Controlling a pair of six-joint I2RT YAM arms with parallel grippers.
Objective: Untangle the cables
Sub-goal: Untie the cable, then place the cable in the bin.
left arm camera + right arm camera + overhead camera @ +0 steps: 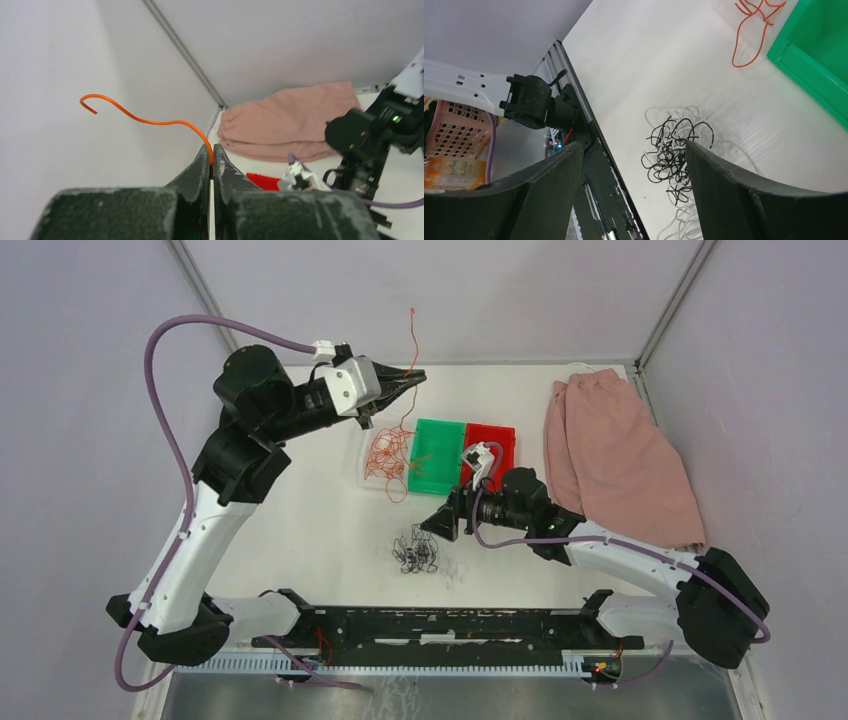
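Note:
The cables lie in two groups. A black and white clump sits near the table's front, and loose orange wires lie left of the green tray. My left gripper is raised at the back and shut on one orange wire. That wire curls up past the tips and hangs down toward the orange pile. My right gripper hovers just right of the black and white clump, open with nothing between its fingers. The orange wires show at the top of the right wrist view.
A red tray adjoins the green tray on its right. A pink cloth lies at the right side by the wall. The green tray's corner shows in the right wrist view. The black base rail runs along the near edge.

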